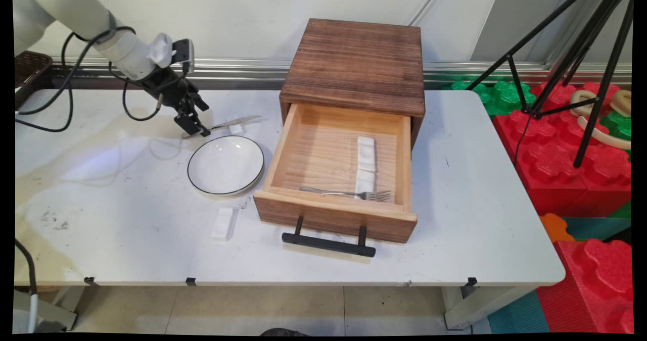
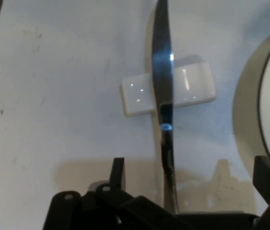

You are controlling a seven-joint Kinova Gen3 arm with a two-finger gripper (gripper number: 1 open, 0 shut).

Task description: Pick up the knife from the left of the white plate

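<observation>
Tool: I see my tool [image 1: 194, 125] in the upper left of the main view, low over the table [image 1: 480, 189]. Its fingers [image 2: 118, 172] are spread wide, one on each side of the knife handle, holding nothing.
Knife: The knife [image 1: 228, 124] lies just right of the tool. In the hand view the knife [image 2: 163, 96] runs up the middle of the frame, between the fingers.
Rest: The knife lies across a small white rest [image 2: 168, 91] on the table.
Plate: A white plate [image 1: 226, 164] with a dark rim sits just below the tool, left of center.
Drawer: A wooden box [image 1: 356, 63] stands in the middle, with its drawer [image 1: 333, 217] pulled out.
In the drawer: A fork [image 1: 349, 194] lies near the front, and two white rests [image 1: 366, 166] lie end to end.
Other rest: One more white rest [image 1: 223, 224] lies below the plate.
</observation>
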